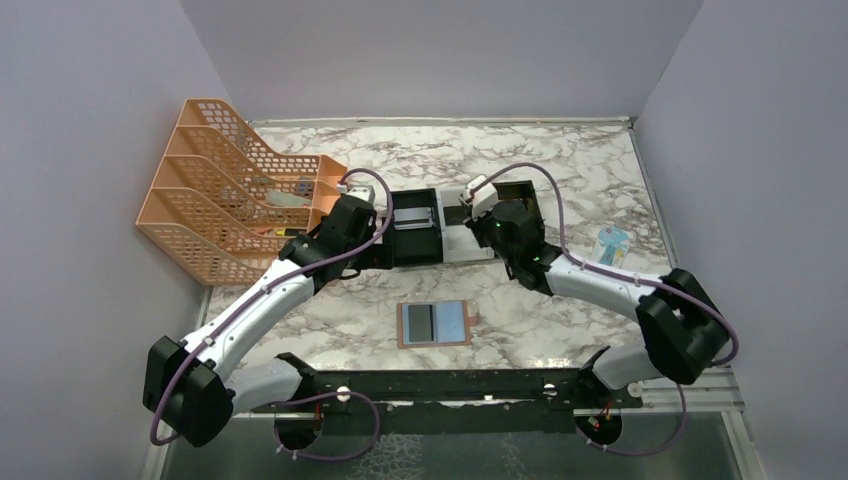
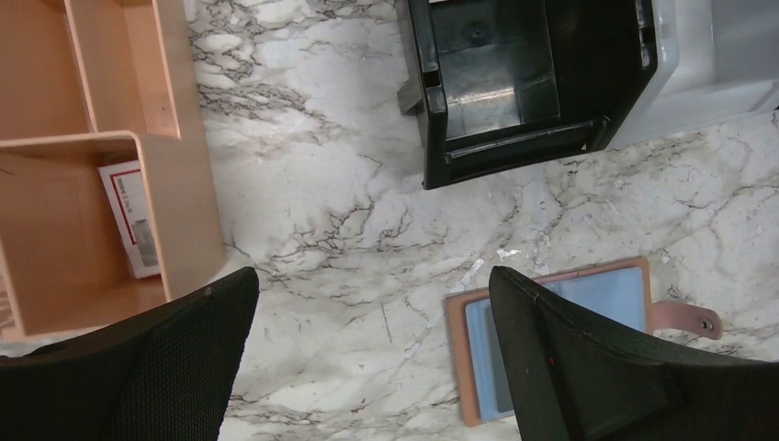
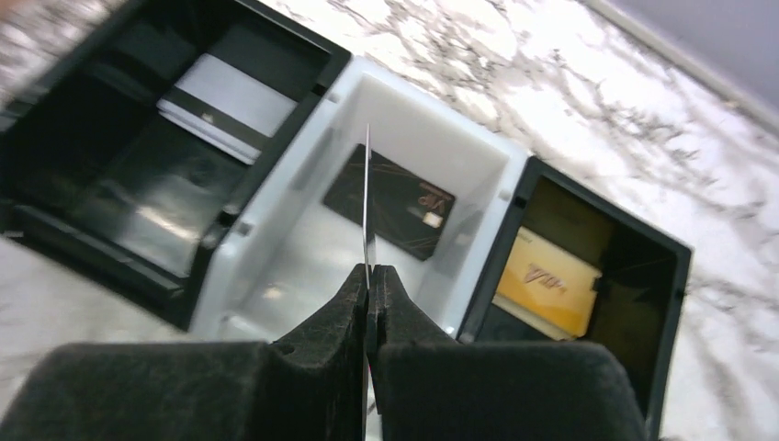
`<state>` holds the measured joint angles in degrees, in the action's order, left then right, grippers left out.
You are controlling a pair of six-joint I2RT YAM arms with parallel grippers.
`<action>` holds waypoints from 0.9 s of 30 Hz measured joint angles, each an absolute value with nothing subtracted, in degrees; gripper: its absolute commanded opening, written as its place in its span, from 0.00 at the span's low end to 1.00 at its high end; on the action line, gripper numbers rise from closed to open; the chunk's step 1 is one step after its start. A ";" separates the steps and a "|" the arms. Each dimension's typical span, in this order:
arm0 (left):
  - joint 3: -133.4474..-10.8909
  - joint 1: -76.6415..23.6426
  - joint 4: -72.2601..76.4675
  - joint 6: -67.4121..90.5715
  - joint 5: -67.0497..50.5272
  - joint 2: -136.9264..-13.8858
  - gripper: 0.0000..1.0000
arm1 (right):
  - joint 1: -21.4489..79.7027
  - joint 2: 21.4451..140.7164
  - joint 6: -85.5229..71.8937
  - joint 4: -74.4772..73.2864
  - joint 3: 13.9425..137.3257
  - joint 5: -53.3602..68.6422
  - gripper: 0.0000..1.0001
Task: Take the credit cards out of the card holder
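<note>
Right end effector [image 3: 369,274], jaws pressed together on the lower edge of a thin card [image 3: 366,184], which is seen edge-on and held upright above the white middle compartment of the tray [image 3: 432,106]. A black card [image 3: 390,213] lies flat in that compartment, with a pale card [image 3: 230,103] and a gold card [image 3: 548,280] in the black compartments on either side. Left end effector [image 2: 372,276], fingers wide apart and holding nothing, hangs over the desk [image 2: 321,184] between the tray and the orange file rack [image 2: 184,202]. The card holder [image 1: 452,321] lies opened flat on the desk, well apart from the tray, blue lining upward. A dark panel in its left half may be a further card, but this cannot be confirmed. Such cards are judged light, stiff and slick, so they are best pinched firmly by an exposed edge.
</note>
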<state>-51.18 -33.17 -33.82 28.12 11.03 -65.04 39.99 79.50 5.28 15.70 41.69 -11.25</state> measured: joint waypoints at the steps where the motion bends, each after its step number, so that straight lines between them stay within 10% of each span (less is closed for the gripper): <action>1: -51.33 -32.86 -33.78 27.29 10.92 -64.99 0.99 | 39.99 81.49 7.53 16.12 42.52 -12.36 0.01; 27: -45.80 -30.48 -30.04 20.38 25.23 -54.48 0.99 | 39.31 101.43 43.05 24.56 50.30 -10.35 0.02</action>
